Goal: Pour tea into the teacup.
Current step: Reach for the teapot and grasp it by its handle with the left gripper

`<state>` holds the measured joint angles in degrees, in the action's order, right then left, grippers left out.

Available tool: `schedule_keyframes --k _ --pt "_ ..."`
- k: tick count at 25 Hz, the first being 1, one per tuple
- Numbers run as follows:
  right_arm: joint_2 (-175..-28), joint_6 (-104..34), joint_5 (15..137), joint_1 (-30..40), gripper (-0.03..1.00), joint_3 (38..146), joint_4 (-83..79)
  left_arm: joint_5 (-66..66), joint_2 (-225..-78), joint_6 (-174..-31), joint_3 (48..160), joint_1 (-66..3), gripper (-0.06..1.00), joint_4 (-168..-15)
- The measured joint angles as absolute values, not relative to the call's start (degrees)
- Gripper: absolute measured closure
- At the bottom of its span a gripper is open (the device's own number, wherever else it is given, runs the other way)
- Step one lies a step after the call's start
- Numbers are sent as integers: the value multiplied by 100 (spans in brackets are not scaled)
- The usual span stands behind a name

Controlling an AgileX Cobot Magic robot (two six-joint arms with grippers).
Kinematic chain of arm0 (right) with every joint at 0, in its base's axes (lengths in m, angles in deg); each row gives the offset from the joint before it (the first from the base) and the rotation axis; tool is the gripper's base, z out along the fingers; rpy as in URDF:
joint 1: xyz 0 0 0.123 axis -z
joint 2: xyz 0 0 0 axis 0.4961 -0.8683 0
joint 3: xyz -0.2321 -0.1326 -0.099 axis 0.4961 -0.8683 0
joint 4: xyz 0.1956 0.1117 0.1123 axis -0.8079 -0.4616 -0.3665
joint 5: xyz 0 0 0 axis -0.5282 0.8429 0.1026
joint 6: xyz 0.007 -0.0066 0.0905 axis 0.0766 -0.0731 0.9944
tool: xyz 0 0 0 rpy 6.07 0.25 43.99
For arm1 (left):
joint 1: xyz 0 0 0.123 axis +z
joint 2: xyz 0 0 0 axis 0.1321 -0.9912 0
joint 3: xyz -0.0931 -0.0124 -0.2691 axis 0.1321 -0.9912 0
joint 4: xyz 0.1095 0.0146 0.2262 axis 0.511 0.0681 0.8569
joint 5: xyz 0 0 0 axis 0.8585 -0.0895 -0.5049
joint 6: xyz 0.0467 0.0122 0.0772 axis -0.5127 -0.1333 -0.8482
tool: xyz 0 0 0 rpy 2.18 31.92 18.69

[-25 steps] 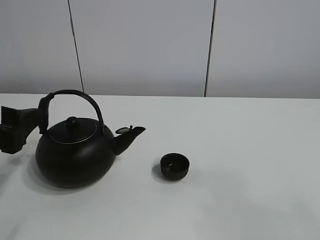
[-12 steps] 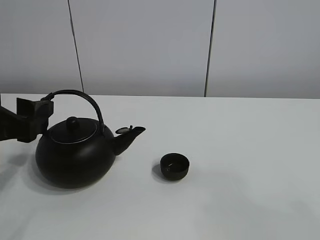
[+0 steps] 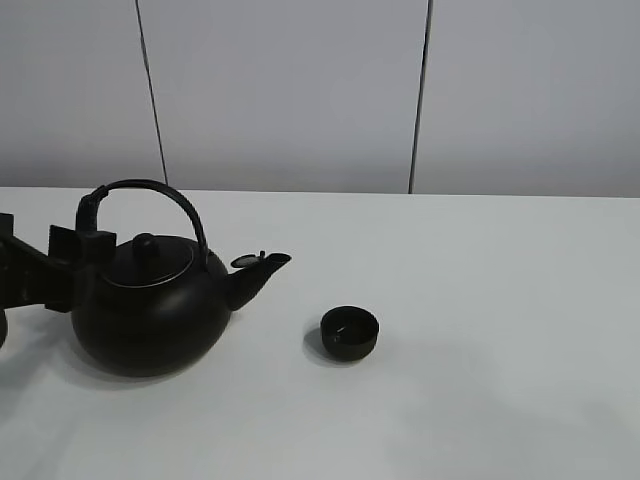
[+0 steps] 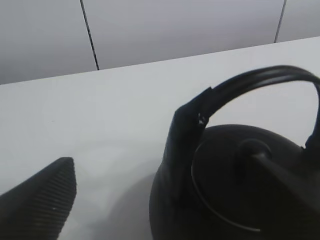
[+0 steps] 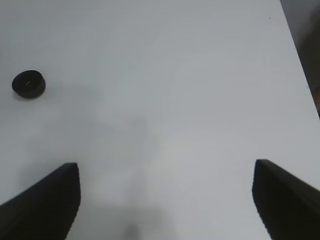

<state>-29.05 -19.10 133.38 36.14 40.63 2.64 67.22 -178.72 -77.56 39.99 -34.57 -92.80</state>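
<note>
The big black kettle [image 3: 150, 315] stands on the white table at the left, hoop handle [image 3: 150, 187] upright and spout pointing right. The small black teacup [image 3: 350, 332] sits to the right of the spout, apart from it. My left gripper [image 3: 78, 255] is open at the left foot of the handle, close against the kettle. In the left wrist view the handle's foot [image 4: 186, 135] lies between the open left gripper's [image 4: 160, 165] fingers, and one ribbed finger [image 4: 42, 200] shows clearly. My right gripper [image 5: 166, 167] is open and empty, with the teacup [image 5: 28, 83] far off. No tea stream is visible.
The white table [image 3: 480, 300] runs to a grey panelled wall [image 3: 300, 90] at the back. The right arm does not show in the exterior view. The table's edge [image 5: 300, 60] shows in the right wrist view.
My left gripper has moved right, closer to the kettle, and now sits at the foot of its handle. The kettle and the teacup have stayed in place.
</note>
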Motion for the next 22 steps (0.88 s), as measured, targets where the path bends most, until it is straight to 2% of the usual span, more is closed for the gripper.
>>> schedule_keyframes --k 9,16,22 --pt "-2905 -1910 13338 3614 33 4063 264 6361 -17906 -7895 4435 -3411 29 -9273" --pt "-2905 -1910 13338 3614 33 4063 265 6146 -17906 -7926 4502 -3000 29 -8905" --pt "-2905 -1910 13338 3614 33 4063 265 5886 -17911 -7931 4663 -2946 29 -8555"
